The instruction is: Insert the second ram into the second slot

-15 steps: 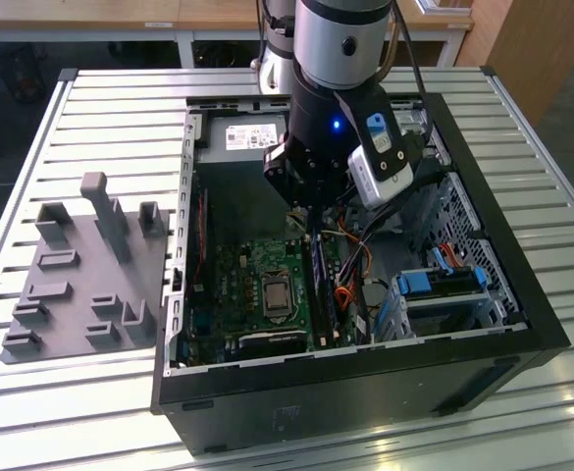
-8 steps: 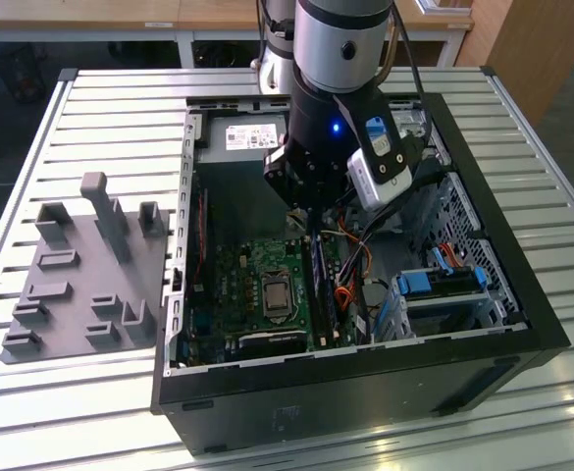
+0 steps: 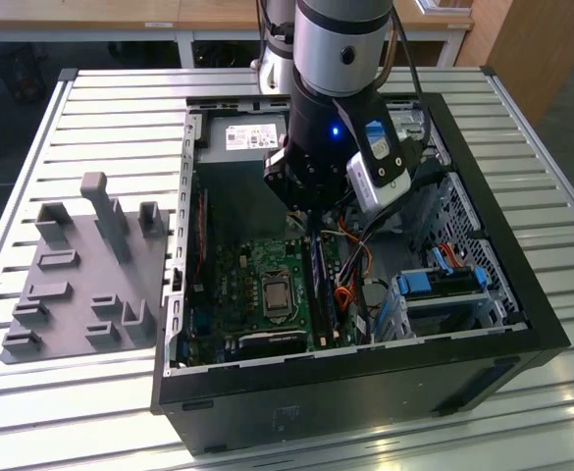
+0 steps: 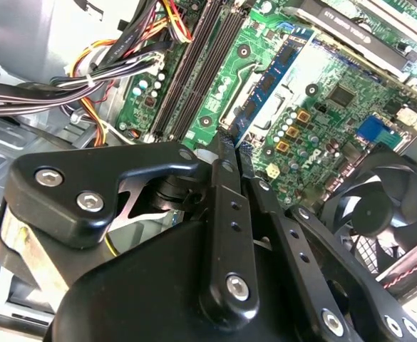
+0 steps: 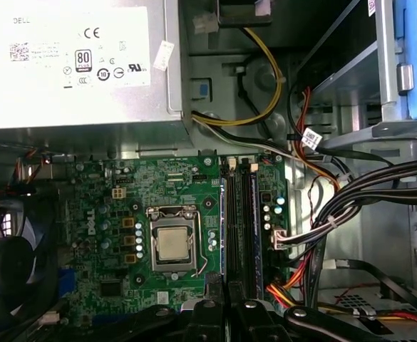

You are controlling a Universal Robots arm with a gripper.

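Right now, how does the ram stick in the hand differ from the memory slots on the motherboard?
The second ram is blue with dark chips; the memory slots are black. The second ram is clamped in the hand and not seated; the memory slots are fixed on the motherboard. Both are long and narrow and run in much the same direction.

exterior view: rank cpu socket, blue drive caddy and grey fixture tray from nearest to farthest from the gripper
From the gripper, holding the second ram:
1. cpu socket, on the motherboard.
2. blue drive caddy, exterior view's right.
3. grey fixture tray, outside the case, exterior view's left.
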